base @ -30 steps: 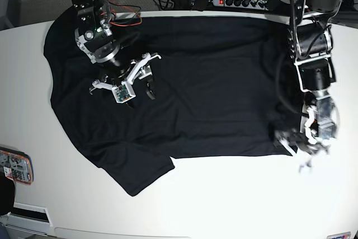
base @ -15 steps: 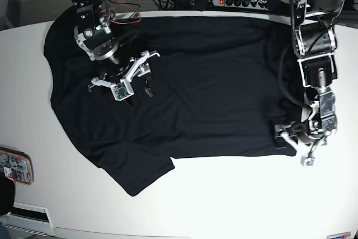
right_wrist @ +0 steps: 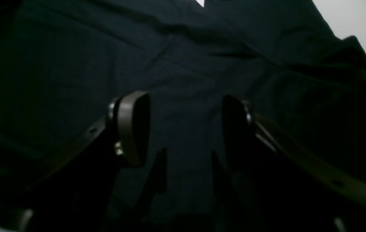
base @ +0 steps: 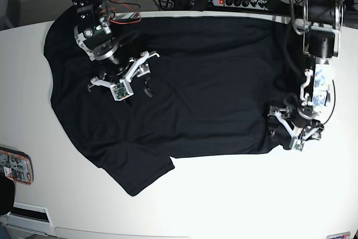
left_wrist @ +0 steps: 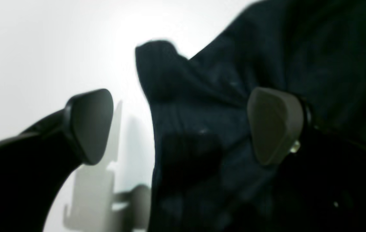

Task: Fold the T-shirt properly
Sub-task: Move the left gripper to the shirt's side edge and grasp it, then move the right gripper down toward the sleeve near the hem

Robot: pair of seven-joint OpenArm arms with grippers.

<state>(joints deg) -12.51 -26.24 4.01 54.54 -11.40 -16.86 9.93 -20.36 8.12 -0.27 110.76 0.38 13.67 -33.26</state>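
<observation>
White table [base: 235, 194] | T-shirt [base: 196, 82] flat | left gripper [base: 292, 129] wide astride hem corner, right gripper [base: 134, 85] parted, empty | you close left next.

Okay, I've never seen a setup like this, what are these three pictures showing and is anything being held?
You are seeing a two-armed robot at a white table. One picture looks down from overhead; the other two come from cameras on each wrist, looking past the fingers. A large plain black cloth T-shirt lies spread flat on the table. The left hand sits at the shirt's corner, wide open: the cloth lies between its fingers, unpinched. The right hand hovers open over the shirt, holding nothing. A power strip lies behind the table.
</observation>
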